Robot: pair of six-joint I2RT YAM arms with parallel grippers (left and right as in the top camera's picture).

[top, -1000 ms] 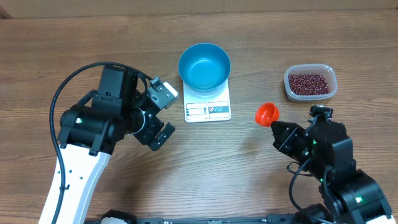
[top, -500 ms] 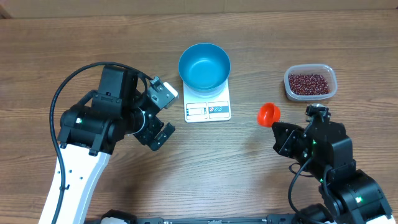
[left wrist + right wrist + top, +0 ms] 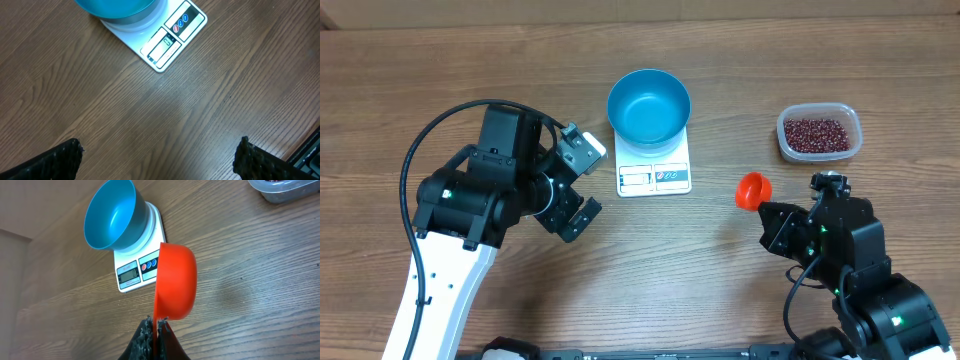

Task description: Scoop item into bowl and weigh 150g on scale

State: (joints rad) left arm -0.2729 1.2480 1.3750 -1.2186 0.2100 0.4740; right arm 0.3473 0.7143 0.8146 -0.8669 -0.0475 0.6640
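Right tool (image 3: 155, 324) is clamped on the orange scoop (image 3: 175, 280), right of the scale (image 3: 136, 269); blue bowl (image 3: 110, 215) sits atop that scale; left tool (image 3: 157, 157) gapes empty on its left.

Table (image 3: 410, 70): brown wood-grain top, filling the view.
Container (image 3: 820, 157): clear plastic, rounded rectangle, upright at the far right.
Scoop (image 3: 753, 188): small, orange-red, round cup; nearer and left of the container, apart from it.
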